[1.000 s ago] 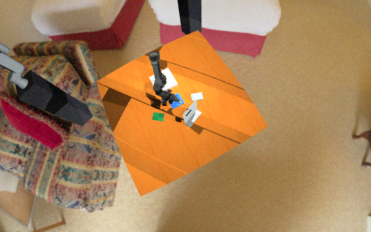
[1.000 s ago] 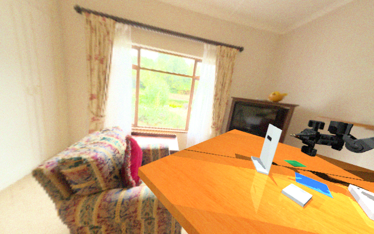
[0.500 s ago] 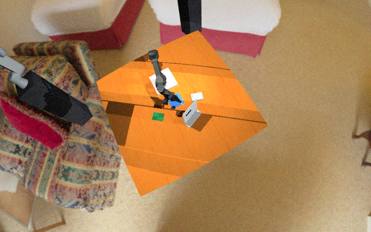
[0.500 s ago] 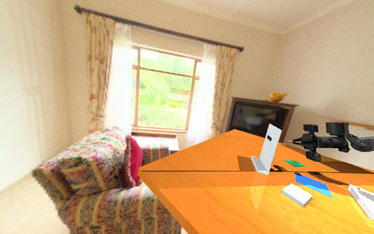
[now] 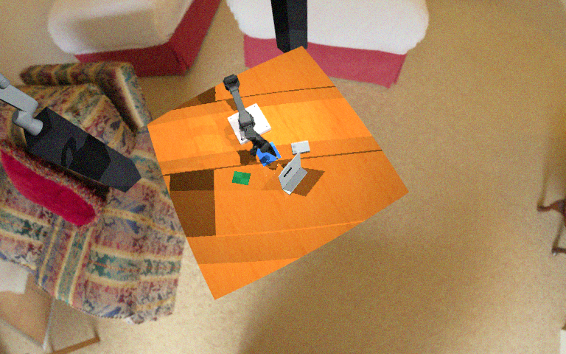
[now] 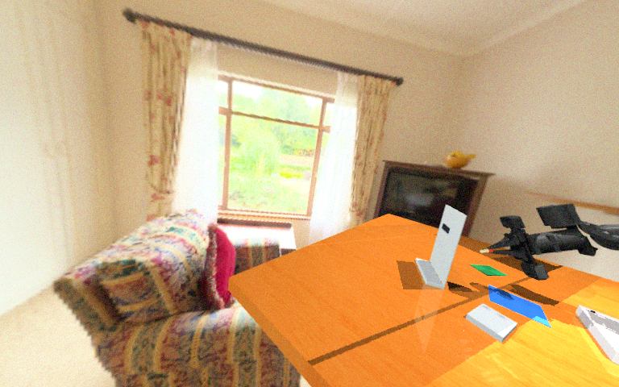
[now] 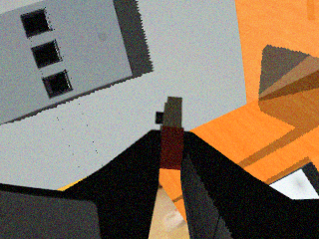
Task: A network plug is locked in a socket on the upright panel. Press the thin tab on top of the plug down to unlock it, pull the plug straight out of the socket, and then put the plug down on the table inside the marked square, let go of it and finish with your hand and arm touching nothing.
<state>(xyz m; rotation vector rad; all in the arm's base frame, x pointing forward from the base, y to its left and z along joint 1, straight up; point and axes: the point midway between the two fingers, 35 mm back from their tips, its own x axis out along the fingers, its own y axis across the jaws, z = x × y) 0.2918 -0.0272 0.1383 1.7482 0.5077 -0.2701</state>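
An orange wooden table (image 5: 271, 217) (image 6: 319, 282) (image 7: 254, 134) occupies the centre of the top view. The black arm (image 5: 240, 104) (image 6: 558, 242) extends from its upper-middle area. The upright grey panel (image 5: 290, 169) (image 6: 448, 242) (image 7: 199, 45) stands right of centre in the exterior view. Near it, a blue square (image 5: 264, 157) (image 6: 517, 305) lies at lower right, beside a white block (image 5: 300, 147) (image 6: 491, 322). The gripper (image 5: 272, 152) (image 6: 496, 250) (image 7: 170, 141) is closed on the red-and-beige plug (image 6: 488, 251) (image 7: 171, 149), out of the socket and above the table, at centre in the wrist view.
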